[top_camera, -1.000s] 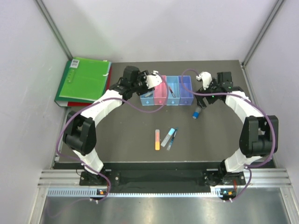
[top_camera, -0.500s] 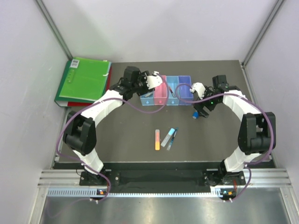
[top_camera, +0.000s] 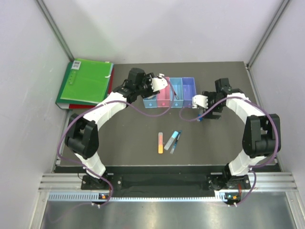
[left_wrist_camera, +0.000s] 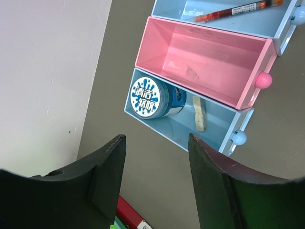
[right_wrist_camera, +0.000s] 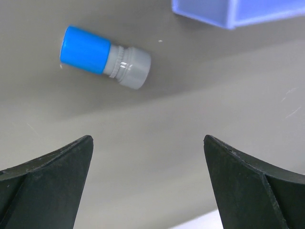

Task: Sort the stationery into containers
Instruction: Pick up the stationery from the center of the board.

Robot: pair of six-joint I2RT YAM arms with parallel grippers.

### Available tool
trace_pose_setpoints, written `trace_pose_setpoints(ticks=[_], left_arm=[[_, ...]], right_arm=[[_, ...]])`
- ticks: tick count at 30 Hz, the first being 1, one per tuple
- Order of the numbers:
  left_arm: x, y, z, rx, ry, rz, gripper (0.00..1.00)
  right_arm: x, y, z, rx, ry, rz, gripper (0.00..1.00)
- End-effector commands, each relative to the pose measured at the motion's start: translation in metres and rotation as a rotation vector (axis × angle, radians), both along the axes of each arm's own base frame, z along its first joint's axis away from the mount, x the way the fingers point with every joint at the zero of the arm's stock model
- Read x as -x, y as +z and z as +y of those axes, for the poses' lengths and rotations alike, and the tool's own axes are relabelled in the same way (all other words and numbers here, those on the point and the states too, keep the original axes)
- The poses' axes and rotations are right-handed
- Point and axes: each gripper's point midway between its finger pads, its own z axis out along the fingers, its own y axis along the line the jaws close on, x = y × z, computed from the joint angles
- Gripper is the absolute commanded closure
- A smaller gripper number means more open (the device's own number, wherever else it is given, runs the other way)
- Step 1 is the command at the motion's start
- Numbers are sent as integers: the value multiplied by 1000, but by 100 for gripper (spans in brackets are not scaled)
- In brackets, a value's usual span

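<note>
- Stationery: partly sorted. Some pieces lie in the containers [top_camera: 164, 98], the rest on the desk [top_camera: 119, 138].
- Containers: four joined bins in a row at the far side of the desk. The pink bin [left_wrist_camera: 205, 62] is empty.
- Left claw [left_wrist_camera: 155, 143]: about half open, holding nothing, above the end light blue bin.
- Right claw [right_wrist_camera: 147, 148]: spread wide, holding nothing, poised over the blue-capped piece.
- Lidded jar [left_wrist_camera: 152, 98]: inside the end light blue bin, label up.
- Red pen [left_wrist_camera: 233, 10]: inside the other light blue bin.
- Orange-pink stick [top_camera: 160, 142], grey stick [top_camera: 167, 142], blue pen [top_camera: 175, 142]: side by side mid-desk, well apart from the bins.
- Blue-capped piece [right_wrist_camera: 102, 57]: on its side on the desk, just in front of the purple bin [right_wrist_camera: 214, 9].
- Step in hand, as judged: pickup of the blue-capped piece. The next move calls for advancing and lowering the right claw until its jaws straddle the barrel, then closing.
</note>
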Motion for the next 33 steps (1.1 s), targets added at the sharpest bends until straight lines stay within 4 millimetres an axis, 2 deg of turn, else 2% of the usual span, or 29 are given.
trace_pose_setpoints(ticks=[1, 5, 9, 14, 27, 33], left_arm=[[-6, 17, -4, 7, -4, -43, 40], [-6, 19, -3, 5, -3, -51, 40], [-4, 22, -1, 4, -4, -64, 40], [4, 16, 2, 9, -2, -53, 40], [7, 20, 5, 22, -2, -69, 40], [7, 18, 7, 22, 4, -66, 39]], right_arm=[[3, 7, 8, 129, 280, -63, 0], [18, -3, 19, 176, 428, -54, 0], [30, -9, 32, 165, 490, -53, 0], [34, -10, 40, 162, 519, -46, 3], [44, -27, 51, 189, 668, 47, 9], [40, -29, 61, 147, 726, 47, 11]])
